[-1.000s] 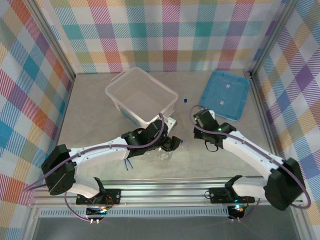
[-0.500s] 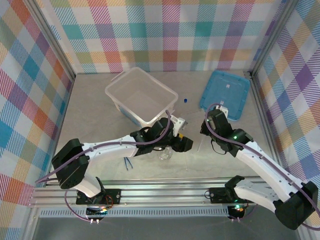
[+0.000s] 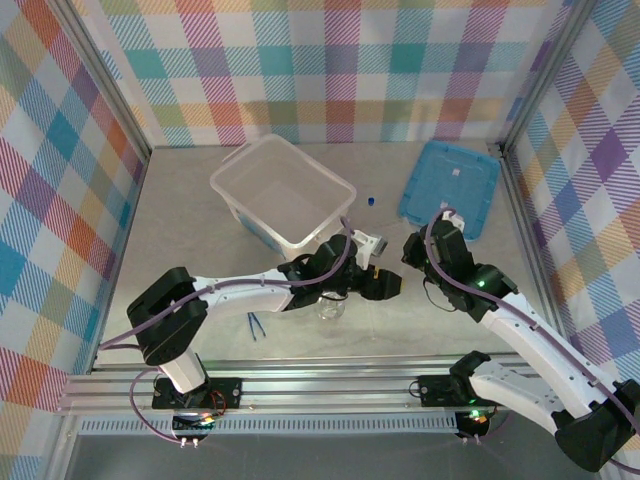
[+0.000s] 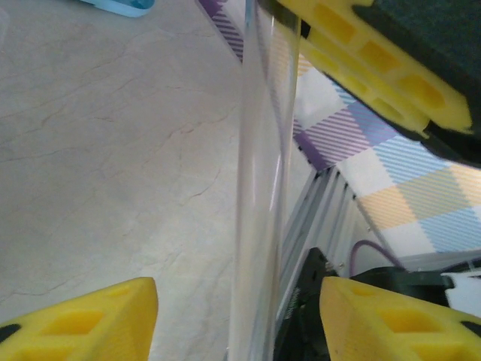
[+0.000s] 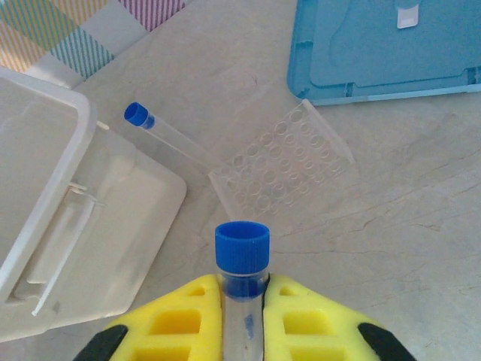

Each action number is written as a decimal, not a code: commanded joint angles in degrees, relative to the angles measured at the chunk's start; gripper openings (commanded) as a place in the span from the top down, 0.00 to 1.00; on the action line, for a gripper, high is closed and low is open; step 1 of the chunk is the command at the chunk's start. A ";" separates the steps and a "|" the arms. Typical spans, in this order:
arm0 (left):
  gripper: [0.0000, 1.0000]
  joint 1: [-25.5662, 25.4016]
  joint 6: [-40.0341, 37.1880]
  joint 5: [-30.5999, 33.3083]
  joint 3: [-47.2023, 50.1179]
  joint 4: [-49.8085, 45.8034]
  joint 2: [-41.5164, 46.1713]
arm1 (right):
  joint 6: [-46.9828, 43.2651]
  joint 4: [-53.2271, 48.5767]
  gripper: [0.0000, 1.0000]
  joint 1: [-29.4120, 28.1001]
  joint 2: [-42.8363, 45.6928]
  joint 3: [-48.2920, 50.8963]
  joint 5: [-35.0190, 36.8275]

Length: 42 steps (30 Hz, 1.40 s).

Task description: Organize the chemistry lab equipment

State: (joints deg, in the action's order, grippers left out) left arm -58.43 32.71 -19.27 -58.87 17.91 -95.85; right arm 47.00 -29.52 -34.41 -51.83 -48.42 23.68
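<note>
From above, I am seeing little sorted yet. The plastic box (image 3: 235, 165) at 11 o'clock on the bench (image 3: 200, 260) is looking empty, and the blue lid (image 3: 450, 188) is lying apart at 2 o'clock. The glass flask (image 3: 330, 306) is standing at 6 o'clock of the box, and the tweezers (image 3: 256, 325) are lying at 7 o'clock of it. A loose tube (image 3: 371, 200) is lying between box and lid. I am judging most of the job to be ahead. My left gripper (image 3: 385, 287) is hovering just at 3 o'clock of the flask.

Through my left wrist, the left gripper is standing roughly half open. A clear tube (image 4: 263, 188) is running up between the fingers (image 4: 90, 316) with gaps on both sides, so I am not clamping it. What is holding it I cannot tell.

Through my right wrist, my right gripper (image 5: 243, 284) is gripping a capped tube (image 5: 242, 252), its blue cap pointing to 12 o'clock. Beyond it a clear dimpled tray (image 5: 282, 162) is lying on the bench, and the loose tube is seemingly touching its 9 o'clock corner.
</note>
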 commanded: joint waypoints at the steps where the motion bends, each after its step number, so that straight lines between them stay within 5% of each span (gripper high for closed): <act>1: 0.45 -0.71 2.53 -2.43 -1.64 4.99 -0.80 | 1.69 1.89 0.84 -0.02 0.56 0.48 -0.83; 28: 0.90 -0.99 1.88 -2.65 -2.31 4.41 -1.35 | 3.36 1.58 0.83 -0.03 4.44 1.49 0.93; 33: 0.93 -0.80 -0.21 -2.53 -3.34 2.23 -1.26 | 2.84 0.79 0.77 -0.04 5.38 1.31 1.14; 37: 0.94 -0.13 -3.14 -2.35 -4.10 -0.51 -0.78 | 1.41 -2.13 0.61 0.00 6.80 -0.27 1.76; 42: 0.95 0.68 -9.00 -1.59 -5.01 -5.14 -0.25 | -3.82 -6.69 0.57 1.84 8.46 -3.97 -1.82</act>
State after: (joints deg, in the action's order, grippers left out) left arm -58.57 28.73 -21.50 -61.80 16.19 -97.03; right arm 47.07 -33.28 -33.76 -44.49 -48.82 24.05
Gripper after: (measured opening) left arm 0.150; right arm 0.431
